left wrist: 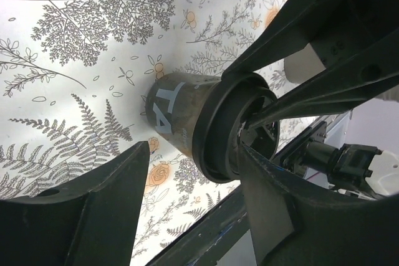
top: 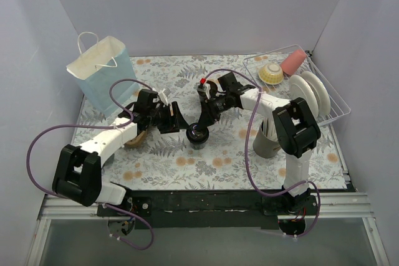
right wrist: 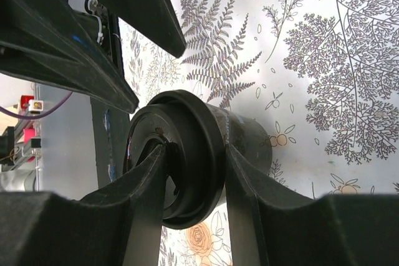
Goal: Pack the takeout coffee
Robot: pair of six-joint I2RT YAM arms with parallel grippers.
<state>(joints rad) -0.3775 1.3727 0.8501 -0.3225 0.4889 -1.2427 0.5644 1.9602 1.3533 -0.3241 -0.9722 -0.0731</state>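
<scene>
Cup (top: 199, 134) is mid-table, between the two grippers and well apart from the bag (top: 100, 76) at the far left. The right gripper (right wrist: 195, 154) is clamped on the rim of the lid (right wrist: 187, 107), one finger in the recess and one outside. The left gripper (top: 177, 121) has its jaws apart on either side of the cup, not pinching it.

A fresh grip on the cup before the carry to the bag looks next. Come down into the bag's open mouth from straight above, since thin paper walls would likely buckle at a brush. Hold the cup upright and move slowly, because a press-fit lid may pop off under the load.

Cloth (top: 206, 169): flat, matte, fern-printed. Bag: pale blue creased paper, cord handles. Cup: tapered, grey-brown, see-through, white lettering. Lid: round, black, smooth, raised rim.
</scene>
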